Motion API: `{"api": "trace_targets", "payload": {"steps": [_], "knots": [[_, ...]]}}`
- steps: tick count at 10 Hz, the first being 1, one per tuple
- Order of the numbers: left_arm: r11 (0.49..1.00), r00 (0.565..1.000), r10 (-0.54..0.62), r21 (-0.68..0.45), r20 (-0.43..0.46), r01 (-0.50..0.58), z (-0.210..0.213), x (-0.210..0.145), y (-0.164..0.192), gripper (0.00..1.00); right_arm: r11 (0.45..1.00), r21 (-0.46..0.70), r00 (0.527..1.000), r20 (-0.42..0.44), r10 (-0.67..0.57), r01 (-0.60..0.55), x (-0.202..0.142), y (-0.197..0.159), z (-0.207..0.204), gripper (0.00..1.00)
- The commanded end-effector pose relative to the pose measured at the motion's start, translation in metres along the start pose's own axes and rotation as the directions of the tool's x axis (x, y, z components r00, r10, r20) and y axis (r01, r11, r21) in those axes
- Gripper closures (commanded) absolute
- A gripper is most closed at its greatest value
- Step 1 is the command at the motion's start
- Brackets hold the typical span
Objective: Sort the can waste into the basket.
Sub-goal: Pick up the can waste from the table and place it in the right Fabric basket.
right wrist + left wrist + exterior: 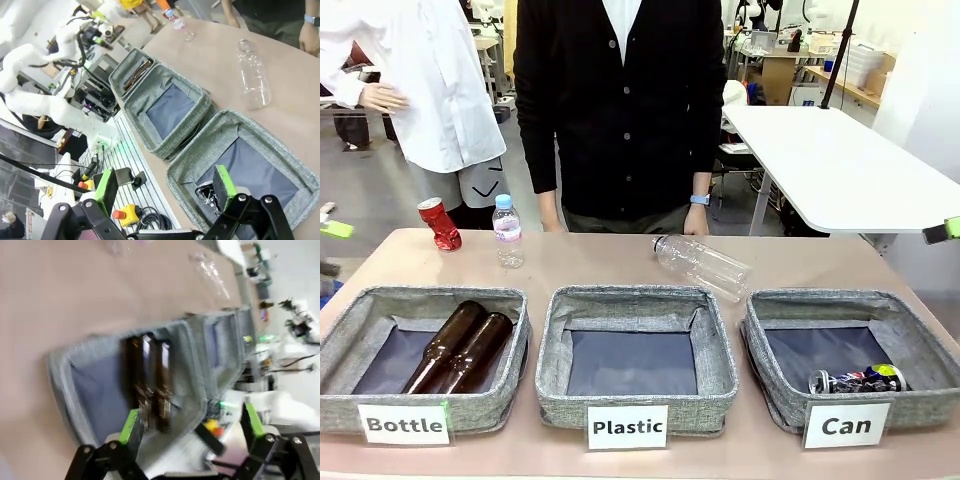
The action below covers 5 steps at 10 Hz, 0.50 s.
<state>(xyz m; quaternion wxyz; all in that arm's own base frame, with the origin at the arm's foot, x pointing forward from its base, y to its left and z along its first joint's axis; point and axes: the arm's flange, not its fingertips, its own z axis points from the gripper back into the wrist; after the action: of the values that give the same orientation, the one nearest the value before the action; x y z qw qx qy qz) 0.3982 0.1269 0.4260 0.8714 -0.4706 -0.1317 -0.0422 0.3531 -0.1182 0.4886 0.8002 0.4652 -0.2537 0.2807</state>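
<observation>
A crushed red can (439, 222) stands at the table's far left, beside a small water bottle. A dark crushed can with blue, yellow and green print (856, 380) lies in the front right corner of the grey basket (923, 404) labelled "Can". A green fingertip of my left gripper (334, 229) shows at the left edge, and one of my right gripper (943, 231) at the right edge. In the right wrist view my right gripper (165, 186) hangs open above the Can basket (223, 125), its finger partly covering the dark can (206, 195). In the blurred left wrist view my left gripper (192, 424) is open.
The "Bottle" basket (350, 320) holds two brown glass bottles (460, 348). The "Plastic" basket (633, 296) sits in the middle. A small water bottle (507, 233) stands upright and a large clear bottle (702, 265) lies beyond the baskets. A person in a dark cardigan (620, 110) stands at the far edge.
</observation>
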Motion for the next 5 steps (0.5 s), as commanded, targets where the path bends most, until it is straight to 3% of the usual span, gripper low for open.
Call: {"api": "trace_targets", "payload": {"steps": [1, 2, 3, 4, 5], "knots": [[0.966, 0.959, -0.251, -0.027, 0.133, 0.257, 0.002, 0.035, 0.055, 0.00, 1.000, -0.013, 1.000, -0.008, 0.017, -0.018, -0.001, 0.000, 0.003, 0.00], [0.949, 0.938, -0.302, -0.044, 0.170, 0.313, -0.003, 0.050, 0.067, 0.00, 1.000, -0.013, 1.000, -0.008, 0.017, -0.018, -0.001, 0.000, 0.003, 0.00], [0.919, 0.883, -0.376, -0.010, 0.281, 0.394, -0.005, 0.064, 0.081, 0.00, 1.000, -0.013, 1.000, -0.008, 0.017, -0.018, -0.001, 0.000, 0.003, 0.00], [0.865, 0.787, -0.472, 0.036, 0.397, 0.500, -0.002, 0.075, 0.085, 0.00, 1.000, -0.013, 1.000, -0.008, 0.017, -0.018, -0.001, 0.000, 0.003, 0.00], [0.840, 0.735, -0.488, 0.024, 0.471, 0.542, 0.000, 0.084, 0.086, 0.00, 1.000, -0.013, 1.000, -0.008, 0.017, -0.018, -0.001, 0.000, 0.003, 0.00]]}}
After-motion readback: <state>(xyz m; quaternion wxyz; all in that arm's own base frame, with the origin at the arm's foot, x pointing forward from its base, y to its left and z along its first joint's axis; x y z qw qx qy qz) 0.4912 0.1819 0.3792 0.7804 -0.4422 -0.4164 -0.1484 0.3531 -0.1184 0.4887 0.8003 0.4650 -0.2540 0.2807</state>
